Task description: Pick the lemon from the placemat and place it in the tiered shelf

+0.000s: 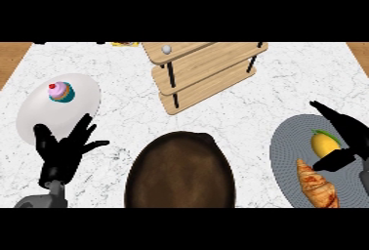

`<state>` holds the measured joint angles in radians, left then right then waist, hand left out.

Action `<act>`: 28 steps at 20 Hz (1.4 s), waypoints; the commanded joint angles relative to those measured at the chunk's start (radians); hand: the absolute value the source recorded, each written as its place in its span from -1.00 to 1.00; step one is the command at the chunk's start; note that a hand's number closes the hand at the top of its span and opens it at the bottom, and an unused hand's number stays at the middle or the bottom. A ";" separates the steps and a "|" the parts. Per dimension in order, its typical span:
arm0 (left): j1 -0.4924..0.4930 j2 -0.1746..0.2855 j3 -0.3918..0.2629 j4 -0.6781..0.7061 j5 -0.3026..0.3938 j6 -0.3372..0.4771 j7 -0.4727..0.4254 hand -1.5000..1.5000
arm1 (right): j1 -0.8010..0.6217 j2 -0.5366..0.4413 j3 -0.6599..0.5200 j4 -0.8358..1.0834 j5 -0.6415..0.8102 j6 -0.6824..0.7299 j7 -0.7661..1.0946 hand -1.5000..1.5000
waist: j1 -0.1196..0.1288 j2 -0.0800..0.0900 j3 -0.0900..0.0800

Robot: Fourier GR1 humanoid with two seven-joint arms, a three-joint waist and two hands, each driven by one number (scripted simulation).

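The yellow lemon (324,143) lies on the round grey placemat (290,141) at the right, just above a croissant (317,184). My right hand (347,132) is over the lemon from the right, fingers stretched past its far side and the thumb at its near side, not closed on it. The wooden tiered shelf (205,71) stands at the top centre, tilted in view, with black posts. My left hand (63,146) rests open at the lower left, fingers up.
A white plate (39,110) with a cupcake (61,92) sits at the left, behind my left hand. A large dark brown round pan (180,173) fills the lower middle. A small white knob (166,49) lies on the shelf's top tier.
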<state>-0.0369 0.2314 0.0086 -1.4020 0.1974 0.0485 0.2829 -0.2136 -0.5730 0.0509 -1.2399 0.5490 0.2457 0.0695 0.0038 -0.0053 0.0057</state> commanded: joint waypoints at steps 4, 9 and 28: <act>-0.058 -0.011 0.004 0.059 -0.031 0.020 0.033 0.00 | -0.043 -0.052 0.112 0.085 0.096 0.135 -0.114 1.00 | 0.007 0.013 -0.006; -0.008 -0.014 0.024 0.056 -0.023 -0.020 -0.007 0.00 | -0.038 0.024 0.085 0.070 0.108 0.098 -0.167 1.00 | -0.001 0.006 -0.006; 0.034 -0.013 0.046 0.056 -0.025 -0.024 -0.028 0.00 | -0.077 0.520 0.410 -0.683 0.085 0.290 0.240 1.00 | -0.023 -0.003 -0.007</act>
<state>-0.0219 0.2158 0.0428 -1.3987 0.1793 0.0224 0.2608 -0.2805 -0.1217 0.4646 -1.7336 0.6810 0.4967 0.2182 -0.0098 -0.0138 0.0032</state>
